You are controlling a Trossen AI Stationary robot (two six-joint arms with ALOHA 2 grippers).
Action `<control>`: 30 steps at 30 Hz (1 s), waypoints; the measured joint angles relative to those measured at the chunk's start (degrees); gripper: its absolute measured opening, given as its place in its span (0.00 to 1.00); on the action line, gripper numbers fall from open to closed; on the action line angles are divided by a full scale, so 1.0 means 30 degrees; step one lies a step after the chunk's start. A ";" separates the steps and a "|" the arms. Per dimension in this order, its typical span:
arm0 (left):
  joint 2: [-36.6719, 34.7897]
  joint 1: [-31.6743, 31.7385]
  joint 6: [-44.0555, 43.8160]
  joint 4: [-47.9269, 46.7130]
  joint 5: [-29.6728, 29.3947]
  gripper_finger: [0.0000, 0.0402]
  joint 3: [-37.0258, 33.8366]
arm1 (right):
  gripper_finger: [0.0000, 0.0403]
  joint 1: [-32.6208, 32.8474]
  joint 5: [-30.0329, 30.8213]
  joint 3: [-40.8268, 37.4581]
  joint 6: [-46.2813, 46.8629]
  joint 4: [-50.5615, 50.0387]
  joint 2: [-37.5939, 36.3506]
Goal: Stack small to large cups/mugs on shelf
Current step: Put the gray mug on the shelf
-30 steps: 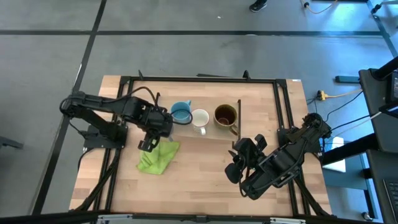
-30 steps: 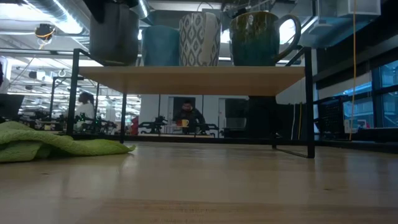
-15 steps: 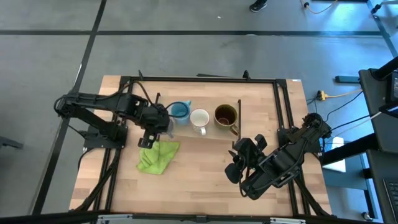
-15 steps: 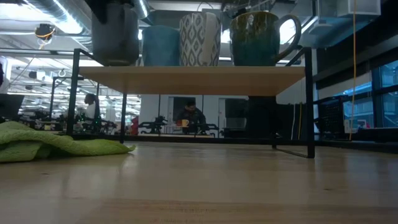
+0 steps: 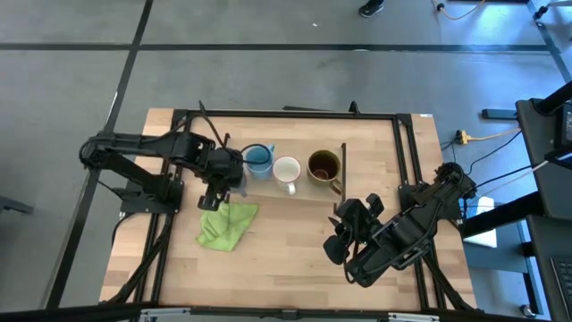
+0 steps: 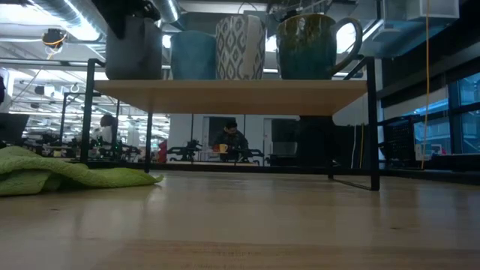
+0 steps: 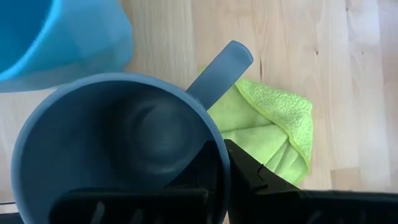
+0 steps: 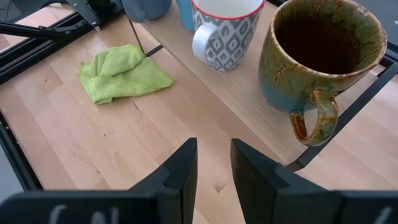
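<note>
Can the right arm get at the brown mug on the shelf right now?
Probably yes: the right gripper is open and empty, facing the brown mug at the shelf end, with nothing between them.

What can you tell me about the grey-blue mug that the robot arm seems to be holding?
The grey-blue mug is plain and matte, probably ceramic, with a straight handle and nothing inside. It stands upright at the left end of the shelf, close beside the light blue mug. The left end effector is shut on its rim near the handle, one finger inside and one outside. Whether its base fully rests on the board is unclear.
</note>
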 joint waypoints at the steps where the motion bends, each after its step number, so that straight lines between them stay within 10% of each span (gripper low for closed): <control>1: -0.0001 -0.0001 0.0008 0.0145 0.0008 0.01 -0.0113 | 0.24 0.0001 0.0000 0.0000 0.0000 0.0004 0.0000; 30: -0.0656 -0.0022 -0.0410 0.1019 -0.0004 0.15 -0.0321 | 0.24 -0.0088 0.0008 0.0000 0.0000 0.0000 0.0000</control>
